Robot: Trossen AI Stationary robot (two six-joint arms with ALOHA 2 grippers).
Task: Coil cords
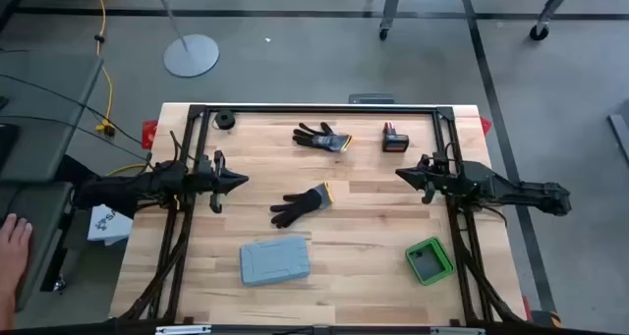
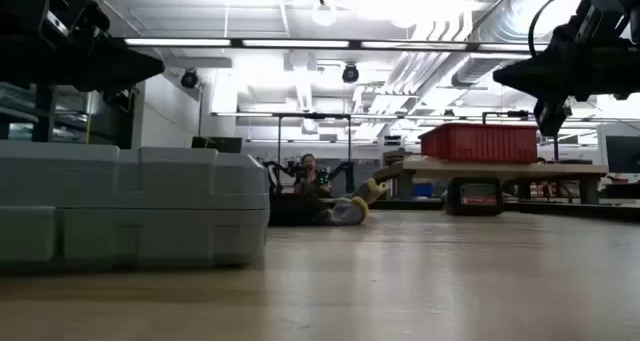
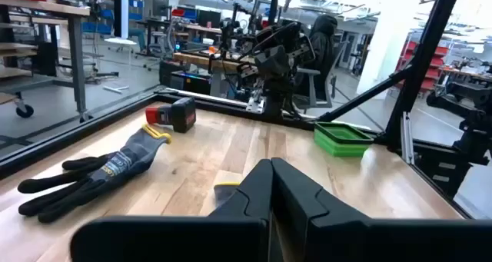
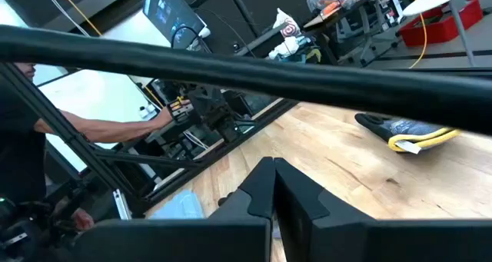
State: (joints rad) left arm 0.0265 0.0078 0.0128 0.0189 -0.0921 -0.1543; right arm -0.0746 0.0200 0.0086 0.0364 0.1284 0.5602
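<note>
The cord is a small black ring-shaped coil (image 1: 225, 119) lying flat on the table near its far left corner. My left gripper (image 1: 243, 181) is shut and empty above the table's left side, its tip pointing toward the middle; it also shows in the left wrist view (image 3: 271, 187). My right gripper (image 1: 399, 174) hovers over the right side, likewise shut and empty, facing the left one; the right wrist view (image 4: 274, 189) shows its closed fingers. Both grippers are well clear of the coil.
Two black work gloves lie on the table, one at the far middle (image 1: 322, 137) and one at the centre (image 1: 303, 205). A red-and-black battery (image 1: 395, 137), a grey case (image 1: 275, 260) and a green box (image 1: 429, 260) also sit there. A person's hand (image 1: 12, 239) shows off the table's left.
</note>
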